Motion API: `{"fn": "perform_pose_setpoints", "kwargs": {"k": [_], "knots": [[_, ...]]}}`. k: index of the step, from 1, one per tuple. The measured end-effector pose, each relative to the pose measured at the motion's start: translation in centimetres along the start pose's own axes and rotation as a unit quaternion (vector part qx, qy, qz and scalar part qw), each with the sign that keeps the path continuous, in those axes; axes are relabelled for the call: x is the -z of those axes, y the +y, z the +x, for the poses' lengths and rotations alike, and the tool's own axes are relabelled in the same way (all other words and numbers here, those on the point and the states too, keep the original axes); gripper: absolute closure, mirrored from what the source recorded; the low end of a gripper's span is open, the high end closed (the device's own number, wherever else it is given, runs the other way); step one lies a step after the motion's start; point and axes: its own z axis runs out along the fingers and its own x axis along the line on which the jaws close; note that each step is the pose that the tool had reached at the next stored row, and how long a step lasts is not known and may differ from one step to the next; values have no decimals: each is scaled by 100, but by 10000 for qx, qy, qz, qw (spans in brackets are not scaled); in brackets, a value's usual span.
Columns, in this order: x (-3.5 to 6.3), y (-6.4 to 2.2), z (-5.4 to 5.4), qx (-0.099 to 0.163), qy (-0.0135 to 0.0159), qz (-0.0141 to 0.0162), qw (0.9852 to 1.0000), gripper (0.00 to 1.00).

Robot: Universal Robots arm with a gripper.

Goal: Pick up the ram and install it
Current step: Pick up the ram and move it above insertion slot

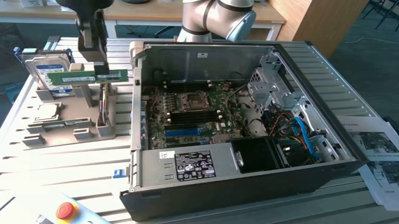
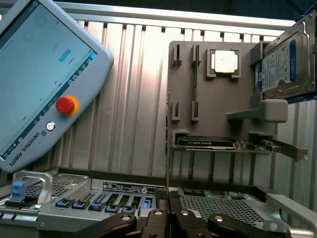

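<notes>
Clamping the ram [image 1: 74,77] between narrow jaws, my pincer [image 1: 102,73] holds the green stick a little off its middle. Its long side lies level above the grey fixture tray [image 1: 62,135]. In the wrist view my pincer [image 2: 169,218] sits low, and the ram [image 2: 167,148] rises from it edge-on as one thin line, pressed on both sides by my fingers [image 2: 157,221].

The stick hangs to the exterior view's left of the open computer case [image 1: 249,186], and its near end is close to the case's side wall. That wall stands between the ram and the motherboard [image 1: 193,112], while the case itself is open on top. The blue-labelled hard drive [image 1: 46,70] stands upright in the tray just behind the stick's far end, and the silver processor chip [image 1: 46,112] lies lower on the tray, well apart from it. The slatted table [image 1: 74,168] lies bare in front of the tray, up to the teach pendant [image 1: 62,212] with its red button.

The upper part of my pincer is cut off by the frame edge in the exterior view. From the wrist, the ram's chips are hidden, since I see only its edge. I cannot tell whether the stick has air under it or touches the tray's upright holders below.
</notes>
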Motion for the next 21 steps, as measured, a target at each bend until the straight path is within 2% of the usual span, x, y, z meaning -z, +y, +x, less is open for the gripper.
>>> {"fn": "perform_pose_setpoints", "kwargs": {"k": [21], "knots": [[24, -559, 83, 1, -3, -47, 10000, 88]]}}
